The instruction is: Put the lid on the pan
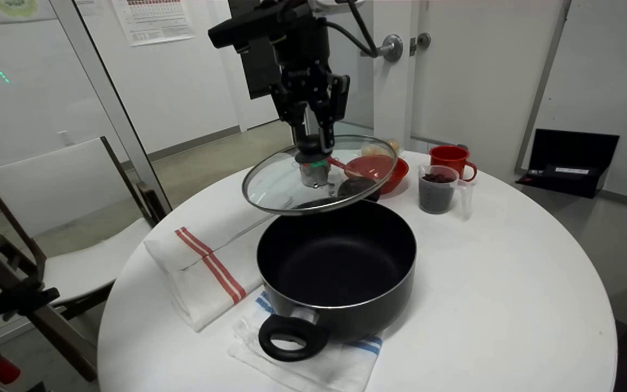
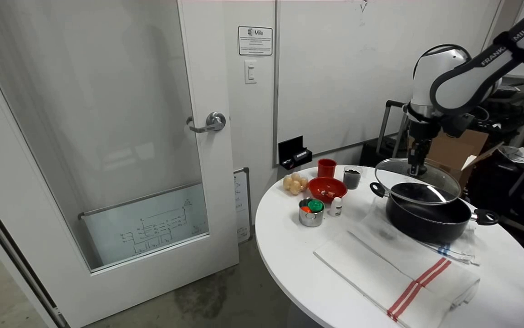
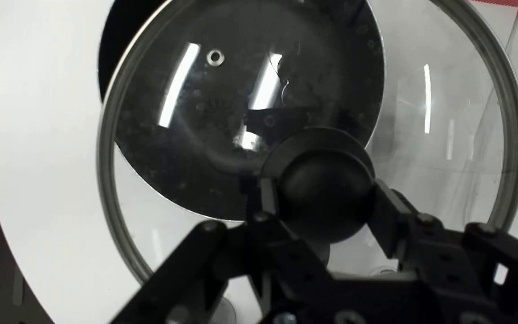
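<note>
The clear glass lid (image 1: 272, 190) hangs tilted in the air above the pan (image 1: 367, 318), in both exterior views (image 2: 446, 187). My gripper (image 1: 313, 139) is shut on the lid's dark centre knob (image 3: 326, 193), one finger on each side. The black pan (image 2: 425, 225) stands uncovered on the table, with its loop handles to either side. In the wrist view the lid (image 3: 448, 112) is off-centre: part of the pan (image 3: 114, 49) shows outside its rim, and the rest through the glass. The lid does not rest squarely on the pan.
A white cloth with blue stripes (image 1: 340, 365) lies under the pan; a red-striped towel (image 1: 204, 272) lies beside it. A red bowl (image 2: 328, 189), red mug (image 1: 449, 158), measuring cup (image 1: 436, 193), metal cup (image 2: 311, 216), white bottle (image 2: 336, 206) and eggs (image 2: 295, 183) stand on the round table (image 1: 509, 305).
</note>
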